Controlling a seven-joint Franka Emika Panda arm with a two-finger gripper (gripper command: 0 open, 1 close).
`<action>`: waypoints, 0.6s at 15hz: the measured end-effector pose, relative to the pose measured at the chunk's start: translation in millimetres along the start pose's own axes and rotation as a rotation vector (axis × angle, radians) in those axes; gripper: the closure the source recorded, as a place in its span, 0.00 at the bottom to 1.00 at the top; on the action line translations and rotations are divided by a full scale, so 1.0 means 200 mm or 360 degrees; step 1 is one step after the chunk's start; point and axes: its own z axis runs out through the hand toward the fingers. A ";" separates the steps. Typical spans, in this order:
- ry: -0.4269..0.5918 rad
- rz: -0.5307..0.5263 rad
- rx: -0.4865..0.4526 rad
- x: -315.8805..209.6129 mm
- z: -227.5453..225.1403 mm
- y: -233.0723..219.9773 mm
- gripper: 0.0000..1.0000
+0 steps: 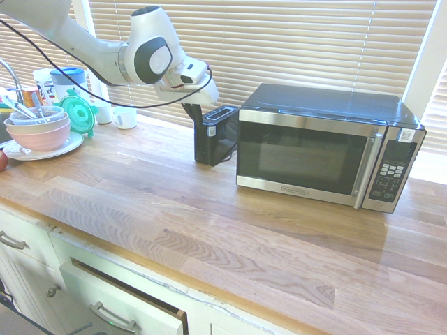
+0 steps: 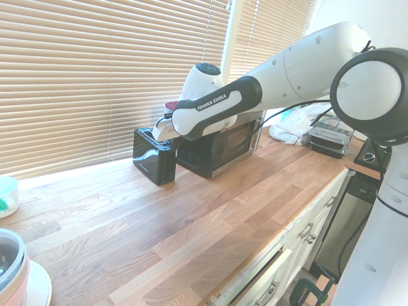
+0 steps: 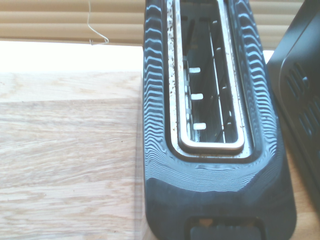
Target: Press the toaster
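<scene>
The small black toaster (image 1: pixel 213 136) stands on the wooden counter just left of the microwave, its lever end facing the room. It also shows in the second exterior view, toaster (image 2: pixel 153 156). My gripper (image 1: pixel 191 112) hangs at the toaster's front end, just above the lever side, its dark fingers together and holding nothing. In the wrist view the toaster (image 3: pixel 210 165) fills the frame from above, with its long top slot open and the lever tab (image 3: pixel 225 232) at the near edge.
A large steel and black microwave (image 1: pixel 321 146) stands tight against the toaster's right side. Stacked bowls on a plate (image 1: pixel 38 132), a teal lid (image 1: pixel 77 112) and a white mug (image 1: pixel 126 117) sit at the left. Window blinds run behind. A drawer (image 1: pixel 126 300) below stands ajar.
</scene>
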 end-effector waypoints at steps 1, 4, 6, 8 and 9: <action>-0.0003 -0.0001 -0.0004 0.00 0.01 -0.01 1.00; -0.0021 -0.0001 -0.0020 0.01 0.08 -0.02 1.00; -0.0045 0.0004 -0.0032 -0.01 0.14 -0.03 1.00; -0.0059 0.0007 -0.0044 -0.01 0.18 -0.02 1.00; -0.0060 0.0008 -0.0048 -0.01 0.19 -0.02 1.00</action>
